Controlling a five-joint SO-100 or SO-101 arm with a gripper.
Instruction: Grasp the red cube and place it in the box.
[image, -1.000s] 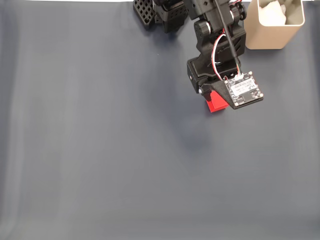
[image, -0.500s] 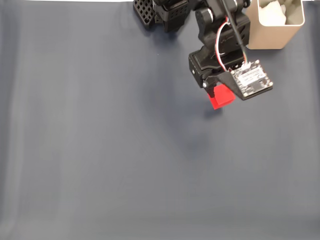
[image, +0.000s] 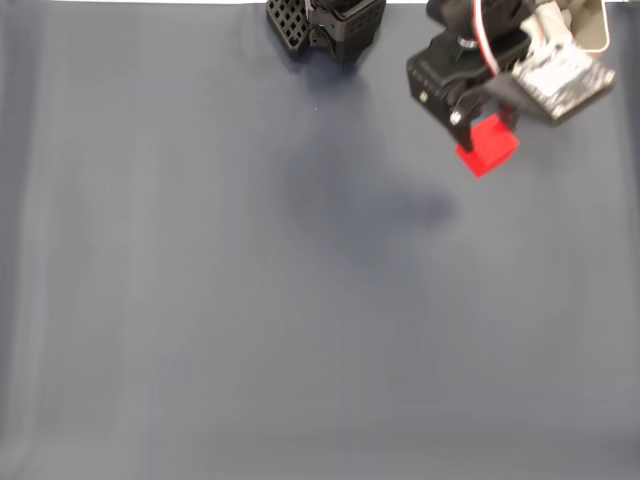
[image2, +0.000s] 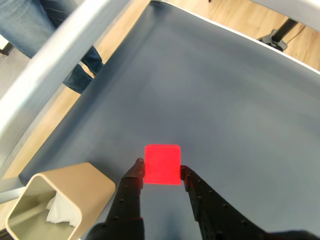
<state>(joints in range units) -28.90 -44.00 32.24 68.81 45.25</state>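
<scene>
Wrist view: gripper (image2: 162, 172) clenched on red cube (image2: 162, 164), aloft nr box (image2: 60, 200) at table's (image2: 240, 100) corner.
Risk, imo: cube held by fingertips only; could slip w/ a jerk, or clip box rim.

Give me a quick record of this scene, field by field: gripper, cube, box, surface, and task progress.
gripper: gripper shut on the red cube, held above the cloth
cube: red cube between both fingers, off the surface
box: box tan, open top, white crumpled material inside; lower left in the wrist view
surface: dark grey cloth
progress: cube grasped and lifted, not yet in the box
</scene>
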